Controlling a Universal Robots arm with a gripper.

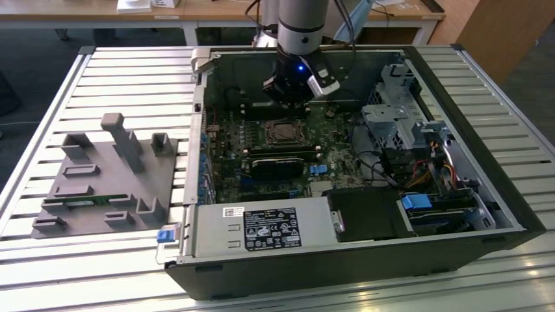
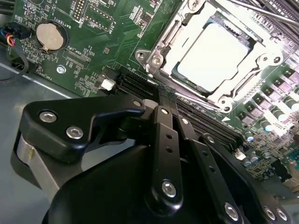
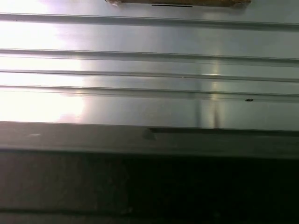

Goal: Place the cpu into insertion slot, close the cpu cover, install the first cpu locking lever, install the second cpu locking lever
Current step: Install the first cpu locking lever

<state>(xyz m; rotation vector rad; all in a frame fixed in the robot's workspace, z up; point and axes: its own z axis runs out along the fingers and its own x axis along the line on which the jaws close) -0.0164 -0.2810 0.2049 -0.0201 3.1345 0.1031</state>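
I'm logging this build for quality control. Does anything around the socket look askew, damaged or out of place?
Nothing stands out. In the second wrist view the square silver-grey cpu lies flat and square in the silvery-rimmed insertion slot, with the thin metal cpu cover framing it evenly. The black gripper sits off to one side, over the green motherboard.

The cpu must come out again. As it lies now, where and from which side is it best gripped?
The cpu lies flat, top up, and the cover seems to frame its border, so only the flat top is free. I would raise the cover first, then grip two opposite edges of the cpu, coming straight down from above.
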